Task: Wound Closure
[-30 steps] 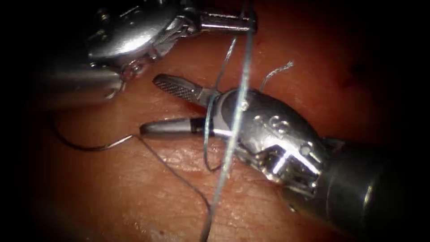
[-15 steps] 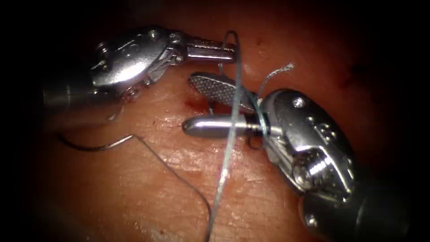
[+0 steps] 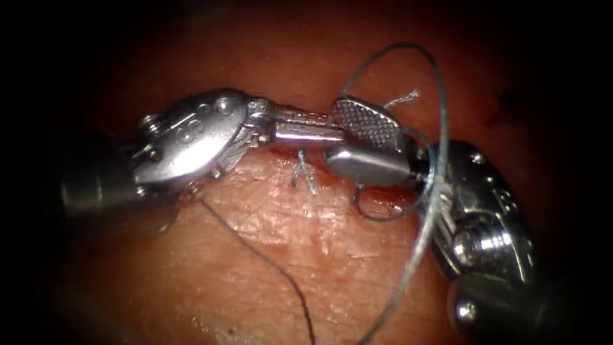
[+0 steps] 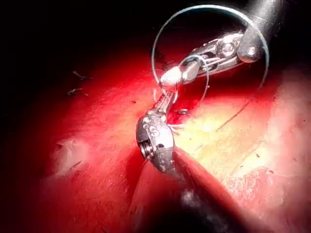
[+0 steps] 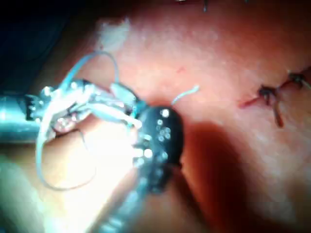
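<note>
Around my right tool (image 3: 348, 137) the thread (image 3: 438, 102) lies looped about its neck, arcing far and right over the tissue (image 3: 306, 249). Its jaws stand apart and empty; my left tool (image 3: 322, 126) reaches between them, jaws together, on what I cannot tell. Needle: I cannot tell where.

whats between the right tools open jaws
The tips of the left tool reach in between the open jaws of the right tool. Thread loops around the right tool. Whether the left tips pinch thread there is hidden by the jaws.
</note>
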Controlling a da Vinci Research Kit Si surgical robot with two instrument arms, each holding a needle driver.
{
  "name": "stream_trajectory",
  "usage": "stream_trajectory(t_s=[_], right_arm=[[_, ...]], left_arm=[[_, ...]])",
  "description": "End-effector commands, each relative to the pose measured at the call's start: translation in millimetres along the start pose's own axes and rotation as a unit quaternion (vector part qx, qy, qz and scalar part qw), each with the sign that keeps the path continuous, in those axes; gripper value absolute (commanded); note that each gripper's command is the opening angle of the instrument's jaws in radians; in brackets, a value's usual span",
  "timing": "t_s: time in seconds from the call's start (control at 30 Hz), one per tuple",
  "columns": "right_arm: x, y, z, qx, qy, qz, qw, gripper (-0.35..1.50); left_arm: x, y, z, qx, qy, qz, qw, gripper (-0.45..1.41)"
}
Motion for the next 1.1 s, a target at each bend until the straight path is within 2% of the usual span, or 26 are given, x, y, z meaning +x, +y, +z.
stream_trajectory(t_s=[0.03, 0.27, 0.43, 0.63, 0.7, 0.77, 0.9, 1.1], right_arm=[[-0.6, 0.7, -0.3, -0.018, 0.011, 0.004, 1.000, 0.32], [0.2, 1.4, -1.6, -0.049, 0.033, 0.000, 0.998, 0.32], [0.1, 2.1, -1.7, -0.079, 0.046, 0.031, 0.995, 0.31], [-2.0, 4.2, -2.5, -0.165, 0.068, 0.097, 0.979, 0.29], [-2.5, 4.6, -2.7, -0.174, 0.056, 0.106, 0.977, 0.36], [-3.7, 5.4, -3.3, -0.208, 0.031, 0.127, 0.969, 0.52], [-5.0, 6.5, -4.0, -0.225, 0.005, 0.139, 0.964, 0.66], [-6.2, 7.6, -4.6, -0.245, -0.009, 0.168, 0.955, 0.76]], left_arm=[[-0.7, 0.1, 0.8, -0.006, -0.001, 0.000, 1.000, -0.45], [-0.7, 0.4, 1.2, -0.008, 0.002, -0.003, 1.000, -0.45], [-0.9, 1.0, 1.5, -0.012, 0.002, -0.002, 1.000, -0.45], [-1.6, 2.0, 2.9, -0.023, 0.002, 0.001, 1.000, -0.45], [-1.8, 2.1, 3.2, -0.025, 0.002, 0.002, 1.000, -0.45], [-1.8, 2.0, 3.4, -0.026, 0.002, 0.002, 1.000, -0.45], [-1.8, 2.0, 3.4, -0.026, 0.002, 0.002, 1.000, -0.45], [-1.8, 2.1, 3.5, -0.027, 0.003, 0.002, 1.000, -0.45]])
